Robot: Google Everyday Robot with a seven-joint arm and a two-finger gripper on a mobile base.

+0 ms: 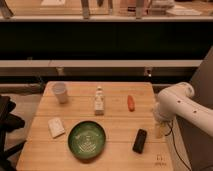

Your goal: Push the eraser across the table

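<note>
Hanging just off the right edge of the worktop (120, 125), the gripper (160, 130) sits at the end of the white arm (186, 102), its fingers apart and holding nothing. It is near the eraser (140, 141) but not touching it. The eraser lies flat close to the front right corner, its long side running roughly front to back, with the small logo (160, 160) a little further toward that corner. This looks like the approach step, with the push itself not yet begun. The next move probably calls for bringing the gripper in over the right edge, lowering it to the height of the eraser and setting it against the eraser's right side or front end. Room is tight on two sides: the front and right edges are both close, so a shove either way could tip the eraser off. To the left the green plate (87, 139) is near, and a straight leftward push would likely meet its rim. The freest lane seems to run toward the back edge, over bare wood between the small bottle (99, 100) and the orange item (131, 102). The white cup (60, 92) near the back left corner and the white block (56, 127) by the left edge stand well clear of that lane.
</note>
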